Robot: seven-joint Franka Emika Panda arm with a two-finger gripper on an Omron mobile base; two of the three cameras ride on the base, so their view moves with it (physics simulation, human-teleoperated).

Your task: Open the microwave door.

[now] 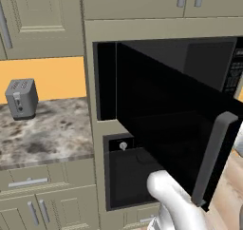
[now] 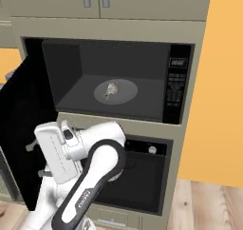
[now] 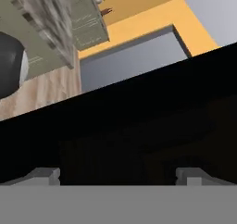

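Beige cabinets (image 2: 156, 27): frame the microwave, more doors above and left under the counter.
Door (image 1: 161, 124): glossy black glass, swung wide open to the left, hinged at the microwave's left edge; grey bar handle (image 1: 214, 158) on its free near edge, upright.
Microwave (image 2: 114, 77): wide black box, open, grey inside; button panel (image 2: 176, 89) on right side.
Arm (image 2: 90, 177): white with dark joints, rises in front of the oven, hand just right of the open door.
Oven (image 2: 137, 177): black, directly below microwave, round knob (image 2: 152, 149) at top.
Counter (image 1: 42, 129): speckled stone, left of microwave.
Toaster (image 1: 21, 98): grey, on counter, far left.
Turntable (image 2: 115, 91): round, centre of cavity floor, small item on it, too small to tell.
Gripper (image 3: 118, 176): tips spread apart, nothing between them, black door surface right ahead.
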